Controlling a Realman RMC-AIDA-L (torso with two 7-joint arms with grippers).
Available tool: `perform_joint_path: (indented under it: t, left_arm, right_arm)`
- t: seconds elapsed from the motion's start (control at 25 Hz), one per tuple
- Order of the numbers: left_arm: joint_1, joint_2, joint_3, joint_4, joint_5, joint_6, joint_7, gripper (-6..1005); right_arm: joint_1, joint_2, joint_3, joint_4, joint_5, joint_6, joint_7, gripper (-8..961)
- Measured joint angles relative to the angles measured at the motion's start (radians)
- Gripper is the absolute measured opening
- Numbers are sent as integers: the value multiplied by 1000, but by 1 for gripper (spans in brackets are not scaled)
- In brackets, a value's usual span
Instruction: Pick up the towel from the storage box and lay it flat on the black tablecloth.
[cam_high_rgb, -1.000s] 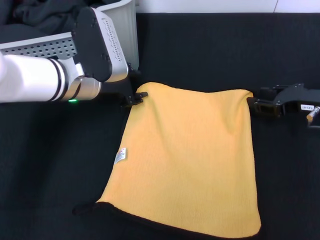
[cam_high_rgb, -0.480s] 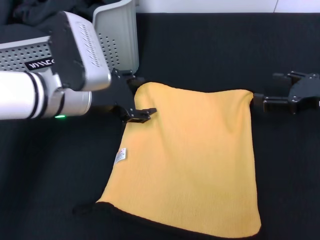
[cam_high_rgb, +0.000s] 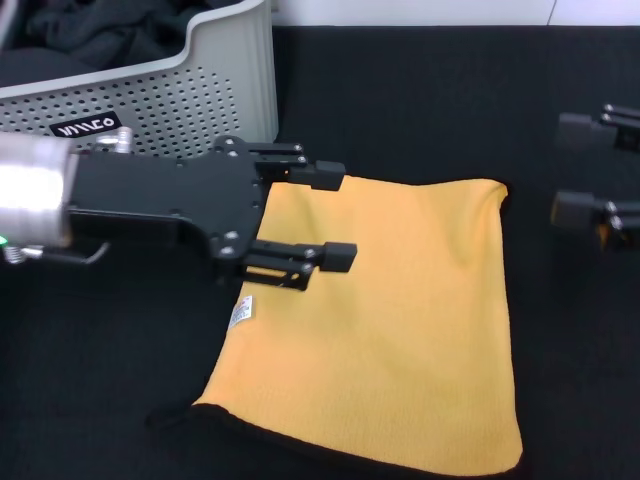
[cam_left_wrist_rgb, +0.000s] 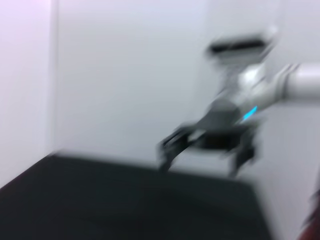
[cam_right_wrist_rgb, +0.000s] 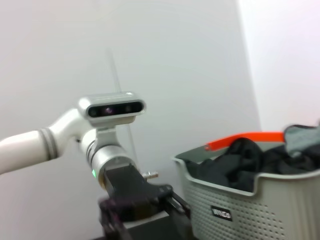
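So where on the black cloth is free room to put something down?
Bare tablecloth lies beyond the towel, between the box and the right pincer, and near-left of the towel. It is crowded at the towel's far-left corner, where the open left pincer hangs beside the box.

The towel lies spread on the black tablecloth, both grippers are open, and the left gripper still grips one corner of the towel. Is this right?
Not quite. In the head view the left gripper grips nothing: its open fingers hang over the towel near the corner by the storage box. The rest holds: the towel lies spread on the black tablecloth, and the right gripper is open too, apart from the towel.
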Motion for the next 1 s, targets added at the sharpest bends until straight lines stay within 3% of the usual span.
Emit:
perform_joint_path:
  t: [0.2, 0.32, 0.6, 1.0]
  left_arm:
    - [-46, 32, -32, -111, -75, 115, -60, 773]
    - [-74, 42, -29, -157, -84, 147, -76, 774]
    - [-77, 51, -38, -161, -121, 181, -50, 774]
    - [-86, 58, -37, -166, -126, 209, -16, 773]
  right_arm:
    - [-77, -38, -137, -149, 91, 0, 6, 864]
    - [-129, -47, -182, -250, 140, 0, 36, 863]
    - [-196, -42, -187, -403, 170, -1, 52, 861]
    - [-128, -15, -184, -341, 129, -9, 53, 857]
